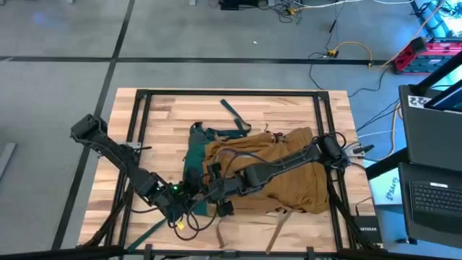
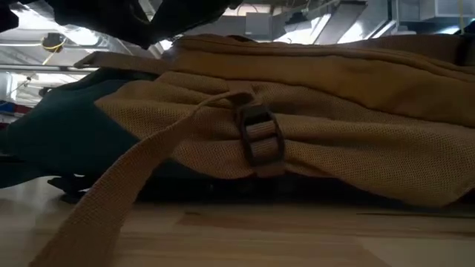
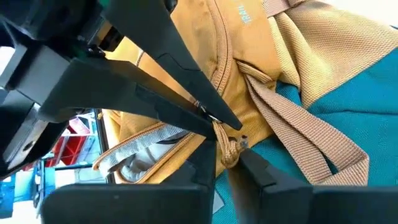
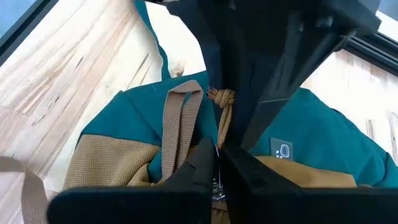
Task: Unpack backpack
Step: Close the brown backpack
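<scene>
Soft woven tan backpack [image 1: 289,170] with teal base lies flat mid-tabletop [image 1: 238,105]. My right pincer [image 4: 217,163] is clenched on its knotted tan zipper cord [image 4: 222,99]; my left pincer [image 3: 227,163] straddles that cord too, grip unclear.

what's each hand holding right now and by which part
Both pinch the backpack by the same knotted tan zipper pull cord.
</scene>
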Robot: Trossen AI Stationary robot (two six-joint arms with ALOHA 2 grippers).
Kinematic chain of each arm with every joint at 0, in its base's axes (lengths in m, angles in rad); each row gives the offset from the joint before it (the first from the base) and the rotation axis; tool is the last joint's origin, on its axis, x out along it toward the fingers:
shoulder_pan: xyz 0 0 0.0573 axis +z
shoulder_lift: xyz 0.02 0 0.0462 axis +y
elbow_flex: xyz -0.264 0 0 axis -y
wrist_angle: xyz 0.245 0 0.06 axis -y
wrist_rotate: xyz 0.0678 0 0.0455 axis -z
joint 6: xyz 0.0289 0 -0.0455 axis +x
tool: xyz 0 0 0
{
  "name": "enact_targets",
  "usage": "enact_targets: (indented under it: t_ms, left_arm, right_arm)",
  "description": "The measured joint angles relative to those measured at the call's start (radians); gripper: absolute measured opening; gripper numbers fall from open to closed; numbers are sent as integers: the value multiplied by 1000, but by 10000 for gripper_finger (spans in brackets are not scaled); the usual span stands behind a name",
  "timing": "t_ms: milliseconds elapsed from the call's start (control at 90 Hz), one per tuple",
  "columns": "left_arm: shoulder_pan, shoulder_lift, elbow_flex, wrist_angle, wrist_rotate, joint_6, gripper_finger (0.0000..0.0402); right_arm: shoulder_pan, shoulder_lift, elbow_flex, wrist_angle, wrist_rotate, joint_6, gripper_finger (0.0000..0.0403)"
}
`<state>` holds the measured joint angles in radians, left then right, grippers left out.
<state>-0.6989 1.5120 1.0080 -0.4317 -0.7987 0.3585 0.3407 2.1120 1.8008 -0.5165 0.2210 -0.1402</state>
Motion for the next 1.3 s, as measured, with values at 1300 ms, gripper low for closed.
enact_targets:
  t_ms: [1300]
  left_arm:
    - [-5,0,0,52,35,8,37]
  right_arm:
    - [1,0,0,-4,-11,4,0]
